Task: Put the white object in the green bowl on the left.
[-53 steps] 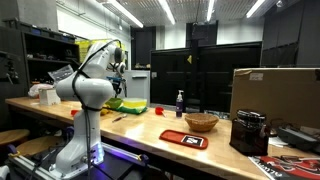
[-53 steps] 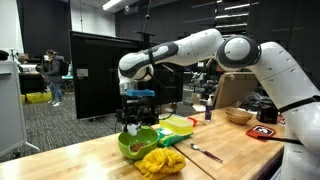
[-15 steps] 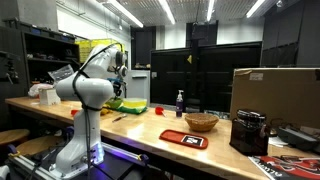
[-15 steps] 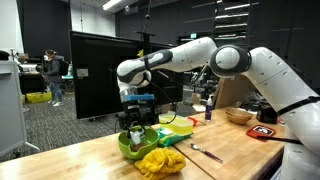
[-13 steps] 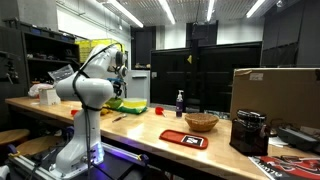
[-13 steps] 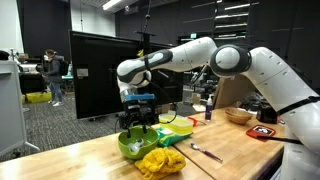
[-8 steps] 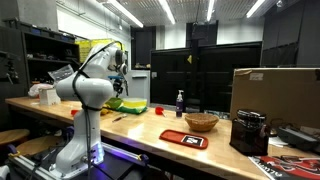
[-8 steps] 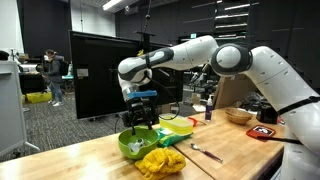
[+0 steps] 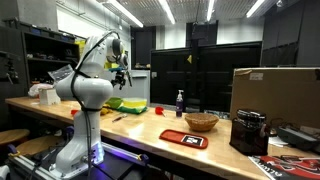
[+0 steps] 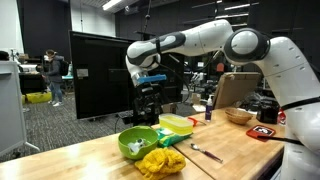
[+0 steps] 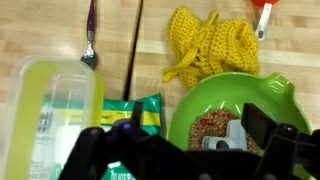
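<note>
In the wrist view the green bowl (image 11: 281, 96) lies straight below me, holding brown grains. The white object (image 11: 226, 132), a small plastic piece with a grey round part, rests on the grains inside it. My gripper (image 11: 178, 138) is open and empty, its dark fingers (image 11: 263, 125) standing wide apart over the bowl. In an exterior view the gripper (image 10: 150, 100) hangs well above the green bowl (image 10: 135, 142), apart from it. From the far camera the gripper (image 9: 122, 78) is seen raised above the table's left end.
A yellow knitted cloth (image 11: 210, 50) lies beside the bowl, with a spoon (image 11: 90, 40), a clear yellow-green container (image 11: 50, 110) and a green packet (image 11: 143, 110) close by. A woven bowl (image 9: 201, 122), purple bottle (image 9: 180, 102), red mat (image 9: 183, 138) and cardboard box (image 9: 275, 95) stand further along.
The gripper was above the green bowl and partly open; it has opened wider, left the white object in the bowl and risen well above it.
</note>
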Controlling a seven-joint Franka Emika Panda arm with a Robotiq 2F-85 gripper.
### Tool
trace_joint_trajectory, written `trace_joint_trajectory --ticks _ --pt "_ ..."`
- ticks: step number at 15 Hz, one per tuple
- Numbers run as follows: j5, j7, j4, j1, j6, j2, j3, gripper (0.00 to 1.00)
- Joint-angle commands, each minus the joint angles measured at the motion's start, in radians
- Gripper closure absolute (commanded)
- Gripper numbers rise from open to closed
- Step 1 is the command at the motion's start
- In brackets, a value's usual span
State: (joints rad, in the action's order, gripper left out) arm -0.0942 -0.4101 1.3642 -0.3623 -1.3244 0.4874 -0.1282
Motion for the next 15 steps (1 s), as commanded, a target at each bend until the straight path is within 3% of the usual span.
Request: trace_joint_trajectory --ticks 1,8,11,15 --pt "0.055 -0.018 0.201 0.013 -0.054 -0.173 0.011 0.00" --pt "0.250 0.064 0.542 0.083 -0.257 -0.500 -0.006 0.00" --pt "0.228 0.113 0.675 0.135 -0.328 -0.644 -0.001 0.00" --pt "0.175 0.200 0.757 0.201 -0.291 -0.789 0.023 0.00"
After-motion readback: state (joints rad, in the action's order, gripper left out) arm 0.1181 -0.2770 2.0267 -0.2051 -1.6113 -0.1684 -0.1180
